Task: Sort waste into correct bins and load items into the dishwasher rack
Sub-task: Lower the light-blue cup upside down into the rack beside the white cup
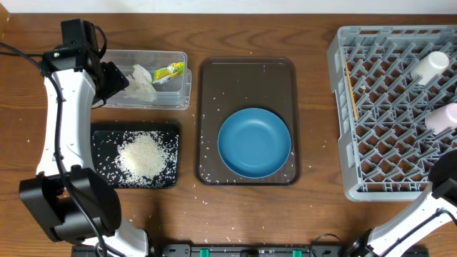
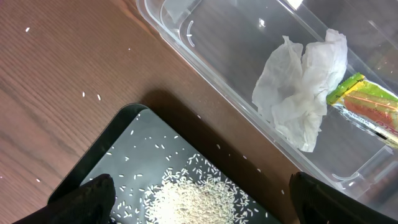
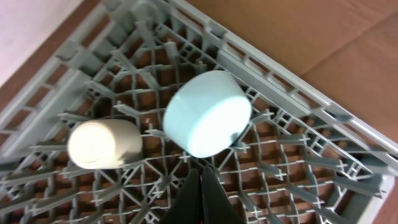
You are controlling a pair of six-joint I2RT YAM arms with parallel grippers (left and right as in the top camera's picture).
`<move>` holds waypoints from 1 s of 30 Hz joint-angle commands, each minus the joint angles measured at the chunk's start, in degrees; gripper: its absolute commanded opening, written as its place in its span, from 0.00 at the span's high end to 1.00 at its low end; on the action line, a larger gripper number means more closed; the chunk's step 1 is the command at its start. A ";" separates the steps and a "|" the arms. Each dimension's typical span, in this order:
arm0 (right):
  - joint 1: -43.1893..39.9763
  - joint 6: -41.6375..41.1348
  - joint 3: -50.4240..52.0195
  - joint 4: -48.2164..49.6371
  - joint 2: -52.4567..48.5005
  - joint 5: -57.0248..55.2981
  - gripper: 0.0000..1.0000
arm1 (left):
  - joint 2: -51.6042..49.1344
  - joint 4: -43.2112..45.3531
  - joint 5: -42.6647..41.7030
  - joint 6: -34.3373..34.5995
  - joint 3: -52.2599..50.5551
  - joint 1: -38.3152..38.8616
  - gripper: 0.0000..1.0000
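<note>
1. Dishwasher rack [image 1: 393, 107] is the biggest thing. It sits on the right of the bench [image 1: 314, 214]. Its right edge is cut off in the view from above.
2. Next comes the brown tray [image 1: 246, 71] in the middle. The blue plate [image 1: 254, 143] lies flat on it and is not in the rack yet. I think the plate is the job now.
3. To do it well, grab the plate by its rim and lift it straight up. Stand it between pegs in a free part of the rack, away from the cups. It is wide and smooth, so it could slip.
4. The clear tub [image 1: 146, 86] at the back left holds the tissue [image 1: 141, 78] and the wrapper [image 1: 170, 71]. The black tray [image 1: 136, 157] in front of it holds a heap of rice [image 1: 143, 155].
5. The blue bowl [image 3: 207, 112] rests tipped on the rack's pegs. From above, the right arm hides it.
6. The white cup [image 1: 430, 66] and pink cup [image 1: 443, 118] lie in the rack. In the right wrist view a pale cup [image 3: 104, 144] sits beside the bowl, and I cannot tell which cup it is.
7. The left fingers [image 2: 93, 199] are wide apart and empty, over the black tray's edge near the tub. The right fingers [image 3: 191, 202] are pressed together, hold nothing, and hang over the rack near the bowl.
8. The chopsticks [image 1: 350, 89] lie by the rack's left wall, thin and hard to see.
9. Loose grains dot the brown tray and the bench, too tiny to count.
</note>
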State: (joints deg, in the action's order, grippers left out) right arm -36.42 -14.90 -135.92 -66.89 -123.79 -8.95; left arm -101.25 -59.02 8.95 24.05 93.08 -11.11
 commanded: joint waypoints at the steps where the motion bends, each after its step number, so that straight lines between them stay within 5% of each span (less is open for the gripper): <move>1: -0.39 -3.13 -0.13 -1.11 -3.15 -2.62 0.99 | 1.27 -0.31 0.07 0.48 -0.24 -0.17 0.08; 30: -2.71 -11.28 -0.13 6.73 -14.88 -0.63 0.99 | 1.27 -0.31 0.07 0.48 -0.24 -0.17 0.08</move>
State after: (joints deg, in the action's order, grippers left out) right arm -39.11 -24.60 -135.90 -60.69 -138.02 -10.04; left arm -101.25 -59.00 8.95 24.03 93.08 -11.11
